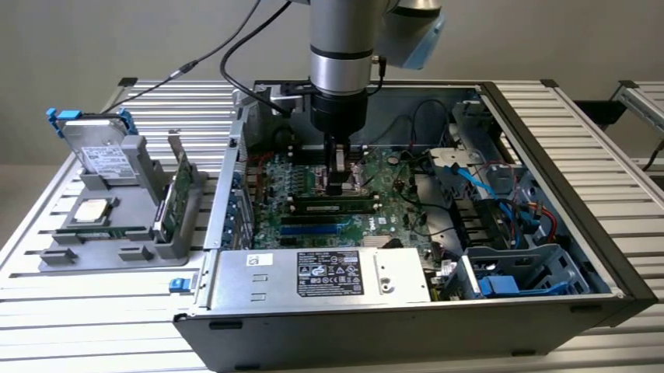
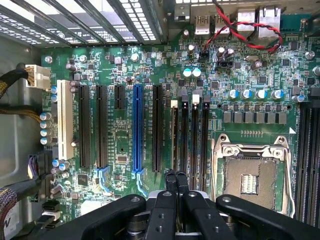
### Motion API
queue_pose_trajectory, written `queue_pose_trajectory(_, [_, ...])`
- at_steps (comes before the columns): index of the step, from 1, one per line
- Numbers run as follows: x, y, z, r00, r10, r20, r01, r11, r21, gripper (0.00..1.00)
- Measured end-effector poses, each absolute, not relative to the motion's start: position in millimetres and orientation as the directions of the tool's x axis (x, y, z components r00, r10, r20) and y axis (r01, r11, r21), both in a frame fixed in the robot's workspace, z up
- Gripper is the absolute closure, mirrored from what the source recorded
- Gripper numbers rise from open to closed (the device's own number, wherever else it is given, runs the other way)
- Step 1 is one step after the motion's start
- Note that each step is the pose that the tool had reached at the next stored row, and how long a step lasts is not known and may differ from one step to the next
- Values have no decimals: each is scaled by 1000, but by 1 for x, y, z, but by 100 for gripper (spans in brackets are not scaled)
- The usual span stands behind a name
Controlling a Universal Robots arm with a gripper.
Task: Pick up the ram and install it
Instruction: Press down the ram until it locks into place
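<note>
Claw [image 1: 337,186] is down inside the open computer case [image 1: 581,233], hanging straight down over the motherboard [image 1: 311,179]. Its fingers are pinched fully together with nothing between them. In the wrist view the closed tips [image 2: 176,180] sit right over the bank of memory slots [image 2: 194,135], next to the processor socket [image 2: 250,177].

The ram [image 1: 332,207] looks to be lying along one of those slots just below the claw tip, as a dark stick with a row of chips running across the board. Judging by this, the stick is already in its slot. The closed claw is likely used as a blunt pusher, since shut fingers give one stiff point to press the top edge down. I can't tell whether the tips are touching the stick or whether the end latches have snapped in.

The case lies on its side with the panel off, so the slots face up and a vertical push works. On the surface [image 1: 62,272], at the exterior view's left, a grey holder [image 1: 104,233] keeps spare parts upright for easy grabbing, including a hard drive [image 1: 99,151] and a wider green card [image 1: 182,190].
</note>
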State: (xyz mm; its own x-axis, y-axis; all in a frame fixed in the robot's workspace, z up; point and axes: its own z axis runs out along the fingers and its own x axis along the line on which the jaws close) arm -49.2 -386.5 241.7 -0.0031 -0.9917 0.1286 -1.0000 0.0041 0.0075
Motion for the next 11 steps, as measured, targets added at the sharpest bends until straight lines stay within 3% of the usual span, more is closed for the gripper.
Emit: queue_pose_trajectory(11, [-49,-387,241,-98,-987,129,-995,100,8,90])
